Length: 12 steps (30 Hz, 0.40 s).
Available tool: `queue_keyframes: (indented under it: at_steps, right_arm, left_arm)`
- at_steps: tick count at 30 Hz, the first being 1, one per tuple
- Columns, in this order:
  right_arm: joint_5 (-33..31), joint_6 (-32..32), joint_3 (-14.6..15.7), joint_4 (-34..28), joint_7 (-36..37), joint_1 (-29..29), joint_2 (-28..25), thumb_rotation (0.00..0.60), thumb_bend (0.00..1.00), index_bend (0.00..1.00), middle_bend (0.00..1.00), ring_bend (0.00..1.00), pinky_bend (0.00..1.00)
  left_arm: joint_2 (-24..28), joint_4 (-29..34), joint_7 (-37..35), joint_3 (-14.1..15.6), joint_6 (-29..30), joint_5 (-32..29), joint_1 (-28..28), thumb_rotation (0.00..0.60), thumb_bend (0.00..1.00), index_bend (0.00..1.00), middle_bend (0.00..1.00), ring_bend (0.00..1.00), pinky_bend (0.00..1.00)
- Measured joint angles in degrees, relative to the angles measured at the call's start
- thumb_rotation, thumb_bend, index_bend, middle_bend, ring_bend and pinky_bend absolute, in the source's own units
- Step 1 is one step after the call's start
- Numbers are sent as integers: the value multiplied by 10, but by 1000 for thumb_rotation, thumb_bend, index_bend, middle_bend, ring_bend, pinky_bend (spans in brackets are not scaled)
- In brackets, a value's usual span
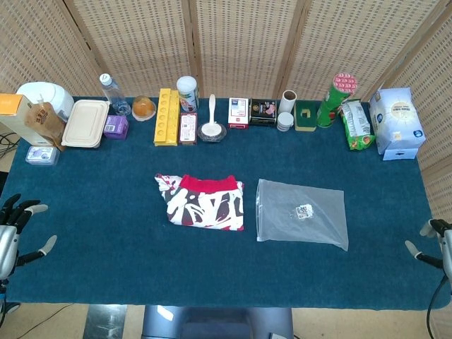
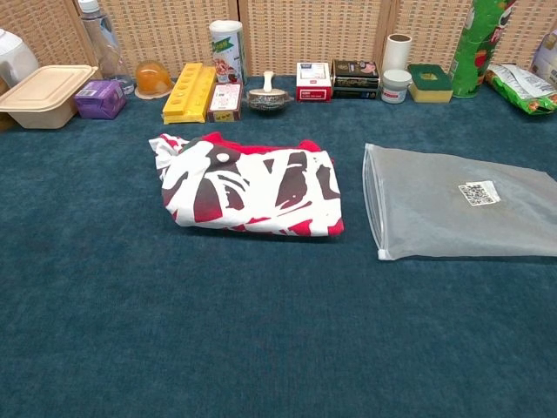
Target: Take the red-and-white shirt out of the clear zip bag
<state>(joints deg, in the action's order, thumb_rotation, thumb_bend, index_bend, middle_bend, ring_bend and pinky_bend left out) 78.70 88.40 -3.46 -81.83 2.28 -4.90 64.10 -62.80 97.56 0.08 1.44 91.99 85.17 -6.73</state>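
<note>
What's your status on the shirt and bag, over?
Left hand and right hand open, at the table edges. Red-and-white shirt out, folded beside the flat clear zip bag, not touching. Nothing in the way.

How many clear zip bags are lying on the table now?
1. The clear zip bag lies flat on the blue table, apart from the folded red-and-white shirt, on the side of the robot's right hand. It looks empty.

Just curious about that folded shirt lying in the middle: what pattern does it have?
The folded shirt is white with bold dark-red markings and a red edge, clearest in the chest view.
</note>
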Motion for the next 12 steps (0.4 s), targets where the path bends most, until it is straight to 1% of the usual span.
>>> queue_keyframes:
  at_steps: [12]
  right_arm:
    - [10,-6,-10,0,3,5,0,465,239,554,575,599,627]
  left_arm:
    - [8,4,-1,-13,-3,4,11,600,258,285,228,94,243]
